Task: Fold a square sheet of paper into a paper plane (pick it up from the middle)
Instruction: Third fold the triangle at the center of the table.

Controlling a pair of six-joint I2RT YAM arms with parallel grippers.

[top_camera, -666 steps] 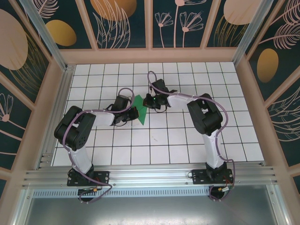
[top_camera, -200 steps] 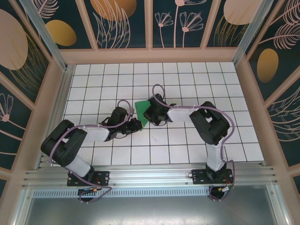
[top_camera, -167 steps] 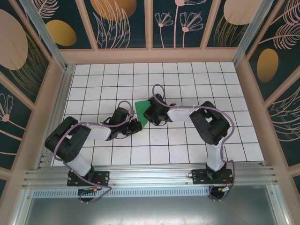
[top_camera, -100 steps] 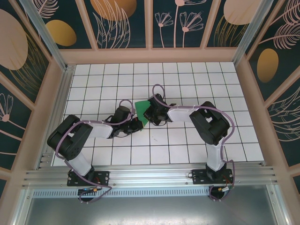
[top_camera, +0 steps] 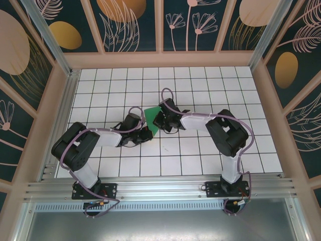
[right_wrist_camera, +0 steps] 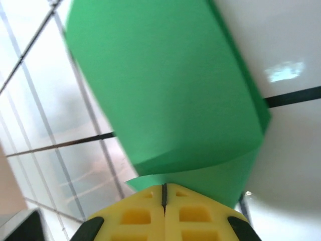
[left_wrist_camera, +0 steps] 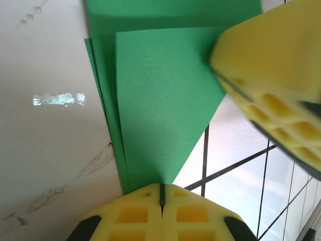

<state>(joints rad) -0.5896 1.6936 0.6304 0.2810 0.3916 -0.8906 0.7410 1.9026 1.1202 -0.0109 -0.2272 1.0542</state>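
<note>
I'm pressing my left claw [left_wrist_camera: 161, 190], pinched closed, at the pointed corner of the square sheet of paper [top_camera: 150, 116]. My right claw [right_wrist_camera: 164, 190], closed too, is sitting at its curled fold. I'm judging flat, slow rubbing best.

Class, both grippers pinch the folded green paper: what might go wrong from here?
The left gripper grips the green paper just at its pointed tip, so a pull may tear it or slip it free.
By the right gripper the fold bulges instead of lying flat; pressing now may set a crooked crease.
</note>
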